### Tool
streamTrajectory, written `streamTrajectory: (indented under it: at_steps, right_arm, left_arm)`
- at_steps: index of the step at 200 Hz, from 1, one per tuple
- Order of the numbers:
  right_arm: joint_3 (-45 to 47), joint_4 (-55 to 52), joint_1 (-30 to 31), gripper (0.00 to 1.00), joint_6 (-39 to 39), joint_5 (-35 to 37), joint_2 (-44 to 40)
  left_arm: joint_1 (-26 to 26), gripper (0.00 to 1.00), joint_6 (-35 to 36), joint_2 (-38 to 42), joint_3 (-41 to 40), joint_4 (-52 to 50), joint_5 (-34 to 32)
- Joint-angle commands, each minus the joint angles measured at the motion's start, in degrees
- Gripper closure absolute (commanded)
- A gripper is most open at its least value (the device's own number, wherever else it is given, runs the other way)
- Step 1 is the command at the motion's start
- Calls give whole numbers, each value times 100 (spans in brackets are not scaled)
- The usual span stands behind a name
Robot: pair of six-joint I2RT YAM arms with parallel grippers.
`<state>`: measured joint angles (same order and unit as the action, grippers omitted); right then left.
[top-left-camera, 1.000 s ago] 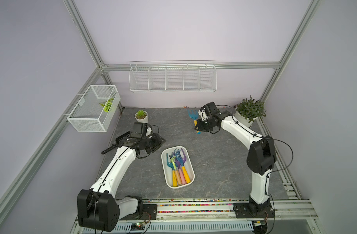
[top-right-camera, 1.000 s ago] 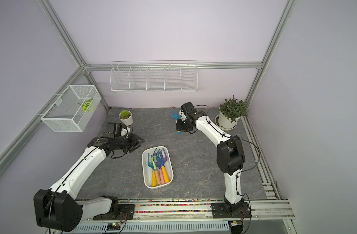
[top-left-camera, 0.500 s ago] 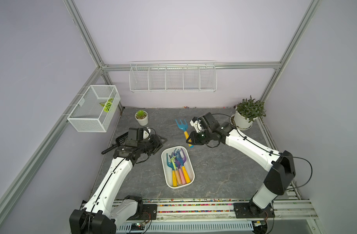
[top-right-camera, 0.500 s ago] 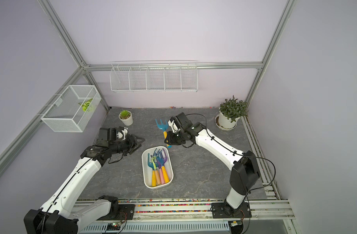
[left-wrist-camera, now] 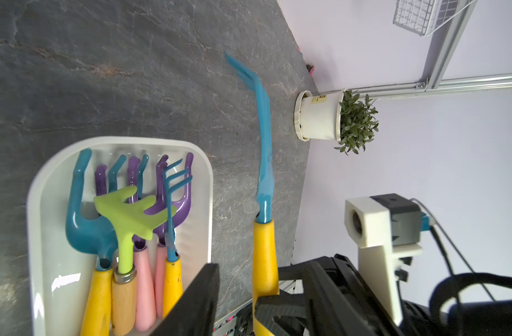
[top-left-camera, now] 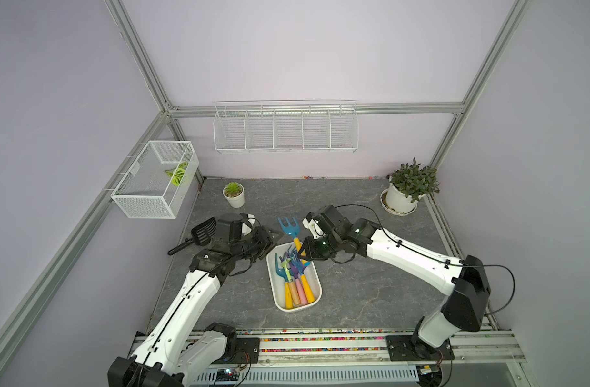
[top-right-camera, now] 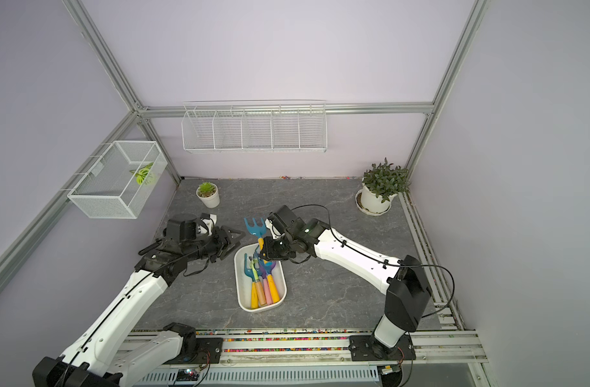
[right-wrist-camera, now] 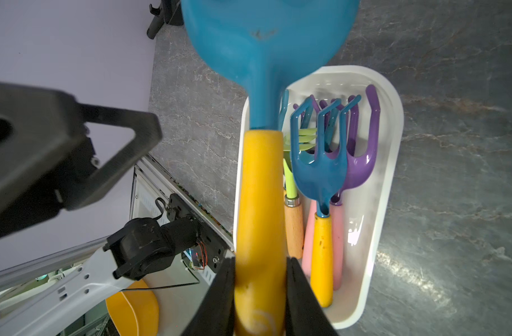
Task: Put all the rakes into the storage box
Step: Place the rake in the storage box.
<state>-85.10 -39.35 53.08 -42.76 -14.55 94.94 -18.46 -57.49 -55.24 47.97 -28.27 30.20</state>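
A rake (top-left-camera: 287,228) (top-right-camera: 255,228) with a blue head and yellow handle (right-wrist-camera: 260,197) hangs over the far end of the storage box (top-left-camera: 298,309) (top-right-camera: 260,309). My right gripper (top-left-camera: 302,249) (top-right-camera: 262,251) (right-wrist-camera: 260,261) is shut on its handle. The box, a shallow white tub (left-wrist-camera: 118,141) (right-wrist-camera: 394,145), holds several rakes with yellow, pink and wooden handles. Off the box's far left corner, my left gripper (top-left-camera: 270,243) (top-right-camera: 233,243) (left-wrist-camera: 263,267) is open and holds nothing. The held rake (left-wrist-camera: 263,131) shows just beyond its fingers.
A black scoop (top-left-camera: 199,233) lies behind the left arm. A small potted succulent (top-left-camera: 234,194) stands at the back left and a larger potted plant (top-left-camera: 409,187) at the back right. A wire-mesh basket (top-left-camera: 156,181) and a long wire rack (top-left-camera: 285,129) hang on the walls.
My right arm has carried the rake from the back of the table forward to the far end of the box. The left arm has barely moved.
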Motion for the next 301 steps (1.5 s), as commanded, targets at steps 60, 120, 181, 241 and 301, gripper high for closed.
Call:
streamTrajectory:
  at_steps: [60,120,181,241,301]
  right_arm:
    - [-693,-1748,1075,100,114,2281,297]
    - [-1355,-2734,1966,100,-196,3356,1056]
    - [-1890,-3239,2163,100,-493,3434,1690]
    - [-2084,-3175,2180,100,-523,3224,2026]
    - [-2217,-3022,2180,94,-523,2970,2256]
  left_arm:
    - [-22,49,-390,1787,-72,-1928,-1865]
    - [-16,51,-457,2106,-342,-2279,-1809]
    - [-18,50,-456,2350,-358,-2393,-1824]
    - [-15,50,-458,2748,-479,-2685,-1833]
    - [-18,49,-805,3221,-681,-2871,-1825]
